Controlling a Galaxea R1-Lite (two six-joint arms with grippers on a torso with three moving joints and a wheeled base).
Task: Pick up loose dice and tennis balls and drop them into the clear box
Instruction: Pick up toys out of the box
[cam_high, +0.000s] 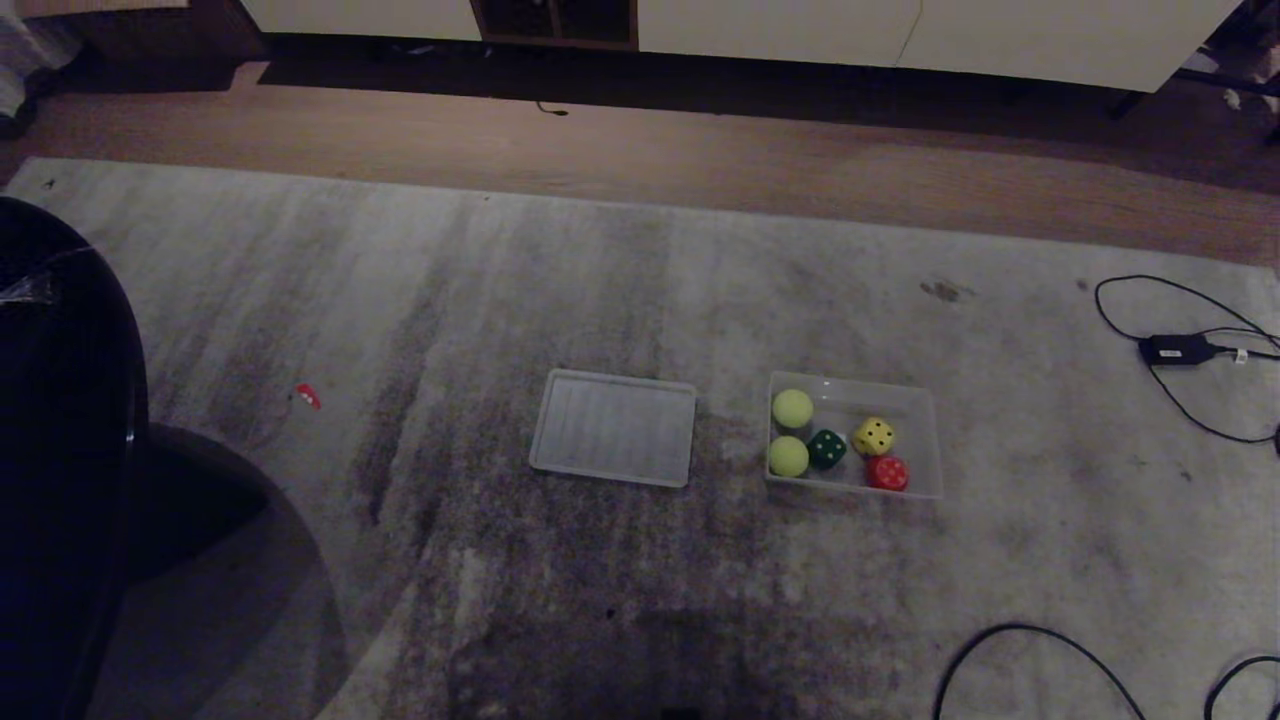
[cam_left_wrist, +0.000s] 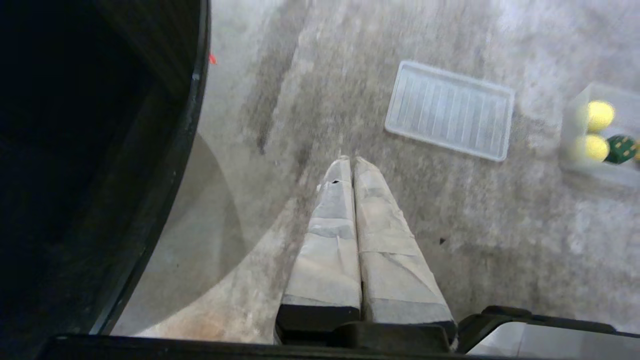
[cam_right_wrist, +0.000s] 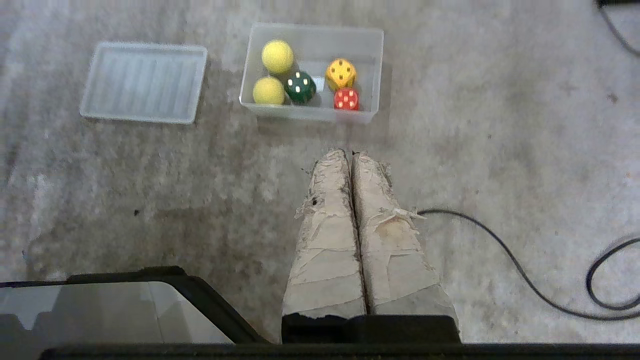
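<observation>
On the rug (cam_high: 420, 300), going left to right, we saw the flat lid (cam_high: 614, 427), then the clear box (cam_high: 925, 440) already holding two tennis balls (cam_high: 792, 408), a dark green die (cam_high: 827, 449), a yellow die (cam_high: 873, 436) and a red die (cam_high: 886, 472). Our left claw (cam_left_wrist: 349, 161) and right claw (cam_right_wrist: 348, 153) were both closed and empty, above the rug. We saw no beige die, so we feared we could stop too early if it lay outside our view.

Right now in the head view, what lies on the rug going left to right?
Dark round furniture → small red scrap → ribbed lid → clear box, holding two tennis balls, then green die, then yellow die and red die → black power adapter with cables.
</observation>
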